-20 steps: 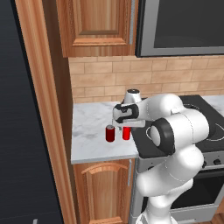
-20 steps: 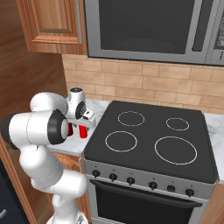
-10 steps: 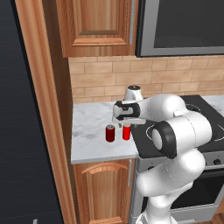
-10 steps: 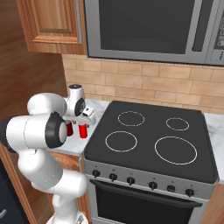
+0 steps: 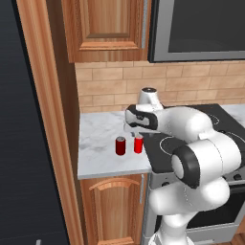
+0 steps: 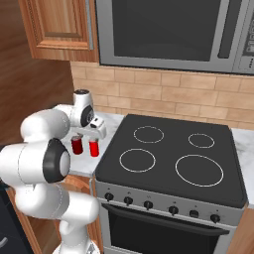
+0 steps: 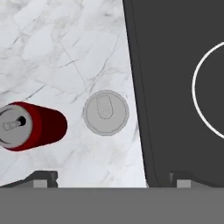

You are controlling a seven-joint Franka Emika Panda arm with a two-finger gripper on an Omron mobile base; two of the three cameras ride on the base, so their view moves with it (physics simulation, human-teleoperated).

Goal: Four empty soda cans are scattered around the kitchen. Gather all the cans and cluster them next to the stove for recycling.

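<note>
Cans: two red ones stand upright side by side on the marble surface [image 5: 98, 143], one [image 5: 138, 144] just beside the stove [image 6: 168, 158], the other [image 5: 120, 146] near it. Gripper [image 5: 135, 128] has just lifted clear above the nearer can, jaws open, nothing held. Second can looks placed; two still to fetch.

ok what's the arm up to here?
The white arm's two-finger gripper hangs open directly above a red soda can standing upright on the marble counter, beside the black glass stove. A second red can stands next to it. Neither can is held.
</note>
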